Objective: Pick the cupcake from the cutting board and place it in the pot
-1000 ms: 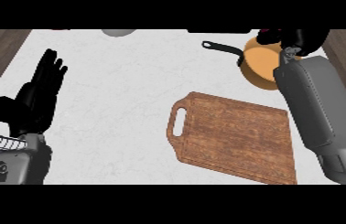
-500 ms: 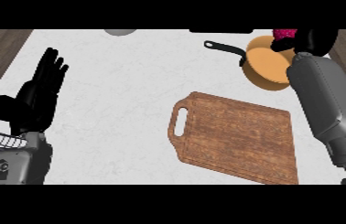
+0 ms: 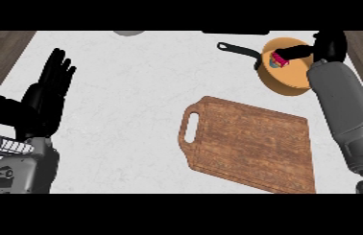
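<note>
Cupcake (image 3: 278, 60) now sits inside the pot (image 3: 292, 83); 0.5 s ago it was up at the right hand (image 3: 327, 44). Fingers look spread, prob. released. Left hand (image 3: 47, 97) rests open, left edge. Cutting board (image 3: 249, 144) bare; task approx. done.

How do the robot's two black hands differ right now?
The left hand stands open at the view's left edge, fingers straight up, holding nothing. The right hand is over the orange pot with a black handle at upper right, a finger by the small pink cupcake. Both are black on grey forearms.
</note>
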`<action>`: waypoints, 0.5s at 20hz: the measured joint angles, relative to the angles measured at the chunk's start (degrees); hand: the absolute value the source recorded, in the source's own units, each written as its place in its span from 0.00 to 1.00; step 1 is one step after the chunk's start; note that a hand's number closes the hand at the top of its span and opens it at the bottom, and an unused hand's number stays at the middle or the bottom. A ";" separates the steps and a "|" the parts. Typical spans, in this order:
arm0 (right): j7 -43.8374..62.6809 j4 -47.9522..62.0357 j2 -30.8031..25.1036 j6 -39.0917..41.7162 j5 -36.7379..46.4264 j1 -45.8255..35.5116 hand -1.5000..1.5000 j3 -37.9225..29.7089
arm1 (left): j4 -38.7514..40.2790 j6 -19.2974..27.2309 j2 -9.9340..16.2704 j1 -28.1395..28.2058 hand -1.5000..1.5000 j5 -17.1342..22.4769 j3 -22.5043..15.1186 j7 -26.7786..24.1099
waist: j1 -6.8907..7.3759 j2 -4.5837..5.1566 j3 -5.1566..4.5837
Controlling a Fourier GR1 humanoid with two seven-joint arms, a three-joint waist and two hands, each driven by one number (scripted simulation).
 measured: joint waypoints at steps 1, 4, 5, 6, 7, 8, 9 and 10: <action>-2.22 -0.18 0.08 -0.02 -1.97 -0.22 0.00 -1.50 | 0.01 -0.15 0.16 -0.12 0.50 0.15 0.15 0.12 | 0.01 0.01 0.02; -8.96 -1.05 1.43 -1.46 -7.52 0.00 0.00 -5.76 | -0.04 -0.11 0.32 -0.33 0.50 -0.01 0.23 0.32 | -0.12 -0.05 0.01; -11.12 -1.39 1.34 -1.26 -9.33 0.09 0.00 -7.11 | -0.10 -0.19 0.49 -0.20 0.50 0.18 0.52 0.47 | -0.24 -0.11 0.02; -12.83 -1.54 1.20 -1.15 -10.91 0.01 0.00 -8.30 | 0.17 -0.23 0.71 -0.63 0.50 0.26 0.76 0.75 | -0.42 -0.18 0.00; -14.29 -1.70 0.74 -0.91 -12.43 -0.33 0.00 -9.52 | -0.07 -0.13 0.77 -0.55 0.50 0.22 0.84 1.02 | -0.48 -0.23 0.00; -16.22 -1.64 0.64 -0.77 -14.20 -0.10 0.00 -10.95 | 0.23 0.05 0.60 -0.72 0.50 -0.09 0.67 0.80 | -0.57 -0.24 -0.03; -17.47 -1.91 0.47 -0.25 -15.80 0.18 0.00 -12.08 | 0.24 0.10 0.27 -0.08 0.50 -0.21 0.50 0.48 | -0.77 -0.34 -0.04; -19.07 -1.93 0.05 0.21 -17.39 0.61 0.00 -13.31 | 0.06 0.01 0.49 0.02 0.50 0.06 0.87 0.81 | -0.85 -0.39 -0.06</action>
